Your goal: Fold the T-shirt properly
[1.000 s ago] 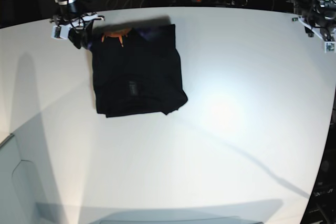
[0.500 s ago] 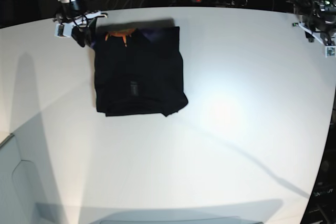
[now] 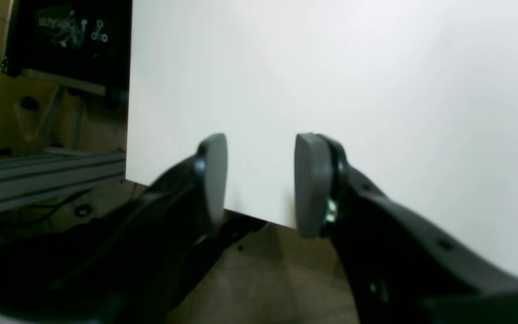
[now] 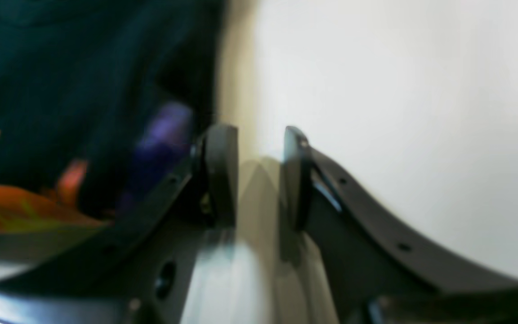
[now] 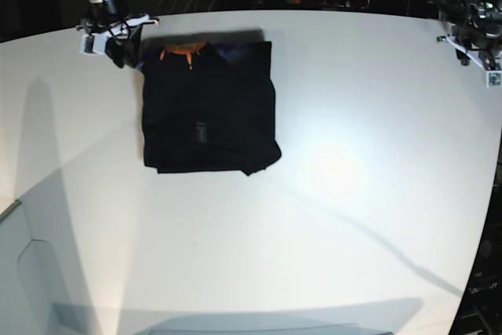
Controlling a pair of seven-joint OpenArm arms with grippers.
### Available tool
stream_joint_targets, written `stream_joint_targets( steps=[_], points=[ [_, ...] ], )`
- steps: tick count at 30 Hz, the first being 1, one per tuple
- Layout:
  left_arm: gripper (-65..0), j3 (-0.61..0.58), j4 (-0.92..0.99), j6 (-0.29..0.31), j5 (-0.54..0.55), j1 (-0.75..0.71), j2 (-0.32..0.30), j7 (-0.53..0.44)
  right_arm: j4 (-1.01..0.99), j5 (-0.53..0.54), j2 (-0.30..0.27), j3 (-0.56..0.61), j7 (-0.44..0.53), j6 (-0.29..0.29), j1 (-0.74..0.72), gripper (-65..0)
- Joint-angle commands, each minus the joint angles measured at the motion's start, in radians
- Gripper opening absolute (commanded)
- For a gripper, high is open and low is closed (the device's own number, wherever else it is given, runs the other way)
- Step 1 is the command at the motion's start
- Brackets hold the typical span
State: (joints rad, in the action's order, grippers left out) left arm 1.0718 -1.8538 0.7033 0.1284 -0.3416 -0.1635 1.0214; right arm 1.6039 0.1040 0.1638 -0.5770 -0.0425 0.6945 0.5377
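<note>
The T-shirt (image 5: 209,107), judged soft, limp and best pinched at a folded edge, was seen lying folded on the table (image 5: 353,194) just beside the right fingers (image 4: 223,175), while both pairs of fingers were held part-open and empty.

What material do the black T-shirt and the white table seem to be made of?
T-shirt: it looks like soft, matte knitted cloth, probably cotton; it lies folded in limp layers with soft edges and gives no shine. The exact fibre cannot be told.
Table: a hard, smooth white board, perhaps laminate or painted wood; it shows a soft light glare and a thin straight edge.
</note>
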Motion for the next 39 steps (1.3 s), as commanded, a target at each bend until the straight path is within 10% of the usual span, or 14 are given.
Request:
stream_joint_targets(
  steps=[1,6,11,19,29,39],
  points=[
    [-41.5,0.011,-0.017,-0.005,0.003,-0.021,-0.017,-0.009,0.037,0.040,-0.007,-0.031,0.036,0.004,0.011,-49.3],
    [-44.7,0.006,-0.025,-0.005,0.003,-0.130,0.002,-0.014,0.094,0.078,-0.007,-0.137,0.028,0.004,0.025,-50.3],
    [-65.0,0.014,-0.022,-0.005,0.001,-0.236,0.052,-0.014,0.143,0.075,-0.007,-0.176,0.028,0.004,0.115,-61.1],
    [-65.0,0.006,0.021,-0.005,0.001,-0.363,0.129,-0.052,0.128,0.081,-0.007,-0.142,0.026,0.004,0.309,-65.0],
    [-65.0,0.003,0.378,-0.005,-0.008,-0.385,0.137,-0.393,-0.081,0.081,-0.007,-0.061,0.025,0.004,0.394,-65.0],
    [-65.0,-0.296,1.186,-0.005,-0.011,-0.230,-0.006,-0.909,-0.538,0.078,-0.162,0.154,0.036,0.004,0.239,-65.0]
  ],
)
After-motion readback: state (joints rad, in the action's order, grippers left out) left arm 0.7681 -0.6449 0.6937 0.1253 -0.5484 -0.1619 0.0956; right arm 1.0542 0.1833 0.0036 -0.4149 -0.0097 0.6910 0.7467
